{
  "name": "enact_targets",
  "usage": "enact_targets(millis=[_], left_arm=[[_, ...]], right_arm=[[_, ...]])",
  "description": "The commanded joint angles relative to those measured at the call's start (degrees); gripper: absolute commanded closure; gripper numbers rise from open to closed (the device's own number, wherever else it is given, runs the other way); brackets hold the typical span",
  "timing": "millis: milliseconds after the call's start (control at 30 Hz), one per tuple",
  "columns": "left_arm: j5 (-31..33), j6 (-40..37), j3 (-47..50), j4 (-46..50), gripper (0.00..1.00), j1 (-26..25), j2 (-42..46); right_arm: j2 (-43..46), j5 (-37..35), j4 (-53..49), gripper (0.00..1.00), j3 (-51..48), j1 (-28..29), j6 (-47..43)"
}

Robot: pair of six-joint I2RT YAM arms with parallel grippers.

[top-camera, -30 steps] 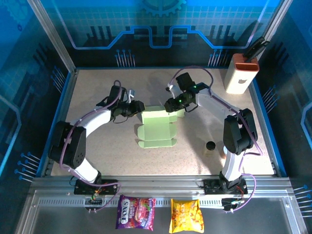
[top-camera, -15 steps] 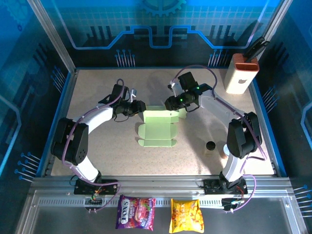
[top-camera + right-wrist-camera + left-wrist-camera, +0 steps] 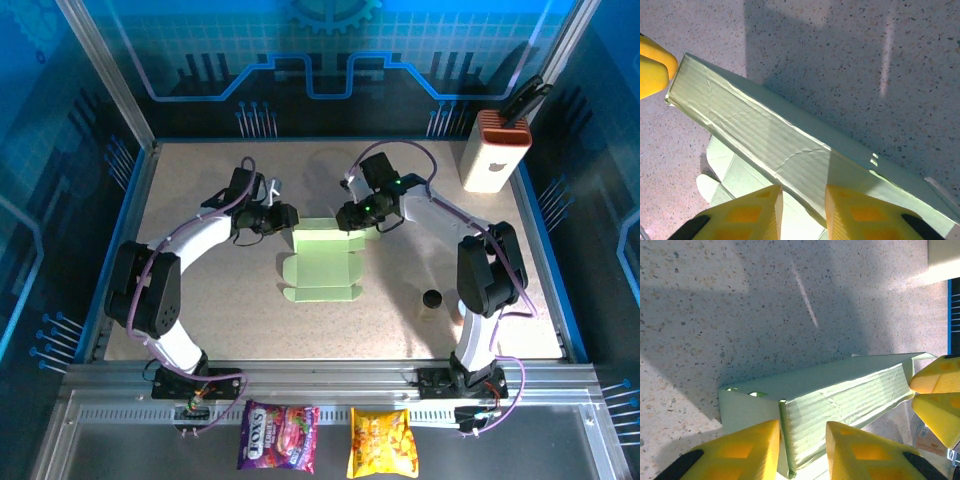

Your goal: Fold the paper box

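The pale green paper box [image 3: 322,268] lies mid-table, partly folded, its far strip turned up into a ribbed wall [image 3: 325,232]. My left gripper [image 3: 288,218] sits at that wall's left end and my right gripper [image 3: 350,216] at its right end. In the left wrist view the left gripper [image 3: 804,426] straddles the wall's corner edge [image 3: 782,440], which lies against one finger, with a gap to the other. In the right wrist view the right gripper [image 3: 803,190] stands narrowly apart over the ribbed wall [image 3: 755,135]. Neither gripper visibly pinches the card.
A white block with an orange ribbed top [image 3: 495,150] stands at the back right corner. A small black round thing [image 3: 432,298] lies right of the box. Two snack packets [image 3: 278,436] [image 3: 381,442] lie in front of the near rail.
Both pairs of jaws have narrowed around the wall's ends. The right gripper has shifted slightly left, and the far strip looks more upright.
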State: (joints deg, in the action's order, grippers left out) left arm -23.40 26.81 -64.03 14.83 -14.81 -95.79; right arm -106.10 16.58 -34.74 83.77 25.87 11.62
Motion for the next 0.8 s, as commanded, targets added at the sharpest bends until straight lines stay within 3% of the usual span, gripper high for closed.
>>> enact_targets(millis=[0,367,767], left_arm=[[-0.6,-1.3,-1.6,2.5,0.71,-0.3,-1.5],[0.1,-2.3,-0.3,4.2,0.76,-1.0,-3.1],[0.5,-2.2,3.2,2.6,0.79,-1.2,-1.9]], right_arm=[[0.1,0.2,-0.5,0.71,-0.8,0.8,-0.1],[1.7,-0.6,-0.6,0.7,-1.2,1.1,0.3],[9.1,-5.2,1.3,0.52,-4.7,0.8,6.8]])
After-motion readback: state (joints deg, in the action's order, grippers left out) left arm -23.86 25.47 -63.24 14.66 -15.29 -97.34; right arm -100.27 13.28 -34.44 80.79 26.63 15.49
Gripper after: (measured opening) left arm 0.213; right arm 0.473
